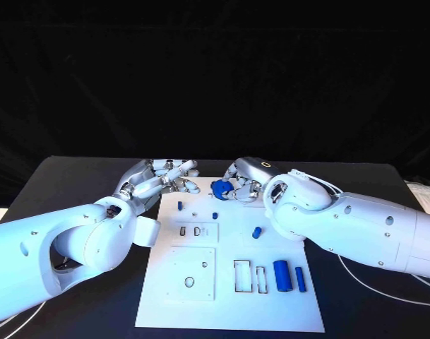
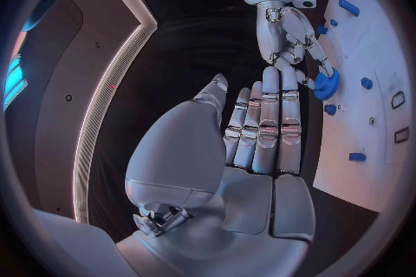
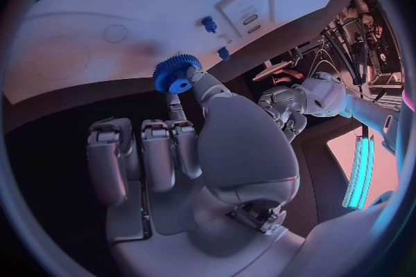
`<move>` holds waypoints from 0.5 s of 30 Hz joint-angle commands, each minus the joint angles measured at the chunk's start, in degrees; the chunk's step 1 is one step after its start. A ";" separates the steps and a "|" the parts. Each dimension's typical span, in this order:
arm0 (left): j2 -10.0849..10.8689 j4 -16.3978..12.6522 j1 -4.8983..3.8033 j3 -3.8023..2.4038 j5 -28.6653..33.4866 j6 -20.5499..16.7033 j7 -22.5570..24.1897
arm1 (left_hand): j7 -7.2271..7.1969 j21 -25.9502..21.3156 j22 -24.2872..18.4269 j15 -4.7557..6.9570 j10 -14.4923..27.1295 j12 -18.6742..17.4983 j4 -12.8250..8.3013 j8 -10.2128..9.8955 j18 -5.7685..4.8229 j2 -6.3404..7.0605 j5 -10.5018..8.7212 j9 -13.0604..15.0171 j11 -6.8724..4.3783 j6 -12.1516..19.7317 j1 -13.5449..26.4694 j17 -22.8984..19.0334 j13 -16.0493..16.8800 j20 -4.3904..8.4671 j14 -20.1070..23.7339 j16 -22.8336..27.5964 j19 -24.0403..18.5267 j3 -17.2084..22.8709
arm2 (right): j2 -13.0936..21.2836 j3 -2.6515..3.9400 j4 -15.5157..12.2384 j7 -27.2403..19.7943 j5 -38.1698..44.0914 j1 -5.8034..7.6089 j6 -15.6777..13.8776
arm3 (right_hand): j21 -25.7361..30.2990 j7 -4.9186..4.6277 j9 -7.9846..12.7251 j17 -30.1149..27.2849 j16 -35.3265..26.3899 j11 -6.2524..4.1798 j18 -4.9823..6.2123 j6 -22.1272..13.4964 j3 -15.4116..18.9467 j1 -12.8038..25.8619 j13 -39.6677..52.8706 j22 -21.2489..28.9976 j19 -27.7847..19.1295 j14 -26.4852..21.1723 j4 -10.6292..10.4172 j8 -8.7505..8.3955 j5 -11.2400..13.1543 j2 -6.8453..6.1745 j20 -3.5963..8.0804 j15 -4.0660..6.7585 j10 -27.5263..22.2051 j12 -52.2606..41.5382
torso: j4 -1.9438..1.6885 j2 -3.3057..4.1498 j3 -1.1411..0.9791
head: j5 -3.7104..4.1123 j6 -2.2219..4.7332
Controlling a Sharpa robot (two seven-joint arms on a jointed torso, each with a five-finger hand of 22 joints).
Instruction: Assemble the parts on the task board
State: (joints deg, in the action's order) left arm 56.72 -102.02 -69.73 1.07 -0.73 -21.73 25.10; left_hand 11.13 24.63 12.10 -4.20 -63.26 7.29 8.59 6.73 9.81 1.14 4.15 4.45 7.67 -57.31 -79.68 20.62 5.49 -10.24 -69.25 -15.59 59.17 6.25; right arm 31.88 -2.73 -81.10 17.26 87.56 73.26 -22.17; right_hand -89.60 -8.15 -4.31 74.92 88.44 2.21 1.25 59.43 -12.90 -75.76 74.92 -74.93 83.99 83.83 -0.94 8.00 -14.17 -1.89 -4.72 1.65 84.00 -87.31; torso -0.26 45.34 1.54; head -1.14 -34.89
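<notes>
Currently we are pinching a blue gear [image 1: 222, 188] in the right robot hand [image 1: 243, 181] above the task board's [image 1: 174, 296] far edge; the left robot hand [image 1: 161, 179] is hovering open nearby. Other blue parts [image 1: 283, 273] are lying loose, so assembly is barely begun.

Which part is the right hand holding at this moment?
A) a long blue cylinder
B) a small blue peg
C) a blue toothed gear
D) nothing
C: the right hand pinches a blue gear with teeth round its rim at its fingertips, above the far end of the task board; the head view shows the same gear in that hand.
</notes>
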 commanded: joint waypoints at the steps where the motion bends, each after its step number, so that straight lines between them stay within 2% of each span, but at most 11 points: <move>1: -0.13 -0.06 -0.06 -0.04 0.08 1.14 0.36 | 0.41 0.13 0.07 -0.16 -0.10 -0.25 -0.31 -0.23 0.56 -0.32 -0.09 -0.06 0.24 0.08 -0.46 0.05 0.09 -0.20 0.32 0.37 -0.35 0.15 | -1.33 0.02 0.82 0.51 1.48 0.00 -0.50 | -0.23 1.49 -1.90 12.31 0.22 -0.33 -1.14 2.19 -0.71 0.41 12.80 -14.60 5.68 5.61 -0.17 0.01 0.01 -0.04 0.29 0.33 4.53 0.02 | -0.01 0.02 0.02 | -0.08 -0.04; 8: -0.24 -0.08 -0.06 -0.04 0.08 1.14 0.40 | 0.41 0.13 0.07 -0.16 -0.10 -0.25 -0.31 -0.23 0.56 -0.32 -0.09 -0.06 0.24 0.08 -0.46 0.05 0.09 -0.20 0.32 0.37 -0.35 0.15 | -4.22 -0.10 3.73 0.74 1.41 -0.33 0.54 | -0.24 1.44 -1.91 12.28 0.21 -0.29 -1.15 2.07 -0.80 0.63 12.74 -14.63 5.70 5.60 -0.19 -0.15 0.24 -0.14 0.27 0.30 4.49 0.11 | 0.11 0.00 -0.05 | -0.36 -0.22; 15: -0.31 -0.07 -0.07 -0.04 0.08 1.12 0.45 | 0.42 0.13 0.08 -0.17 -0.10 -0.30 -0.36 -0.27 0.55 -0.33 -0.11 -0.06 0.26 0.08 -0.45 0.12 0.09 -0.20 0.33 0.42 -0.37 0.16 | -6.02 -0.31 5.50 1.01 1.26 -0.70 2.16 | -0.24 1.32 -1.92 12.21 0.18 -0.19 -1.15 1.82 -0.92 1.01 12.63 -14.62 5.70 5.59 -0.23 -0.45 0.53 -0.30 0.23 0.23 4.40 0.26 | 0.08 0.00 -0.01 | -0.41 -0.39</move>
State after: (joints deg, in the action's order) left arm 56.54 -102.01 -69.73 1.07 -0.73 -21.69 25.10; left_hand 11.13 24.63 12.10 -4.20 -63.26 7.29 8.45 6.73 9.81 1.14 4.16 4.45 7.67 -57.31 -79.68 20.69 5.49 -10.25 -69.25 -15.30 59.17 6.40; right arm 26.06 -3.03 -75.86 17.69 88.06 72.62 -21.69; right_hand -89.60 -8.15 -4.31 74.91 88.44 2.22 1.25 59.43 -13.33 -75.45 74.91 -74.92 83.99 83.82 -1.04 7.68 -13.93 -2.20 -4.72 1.64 84.00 -87.30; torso -0.19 45.36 1.53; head -1.52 -35.19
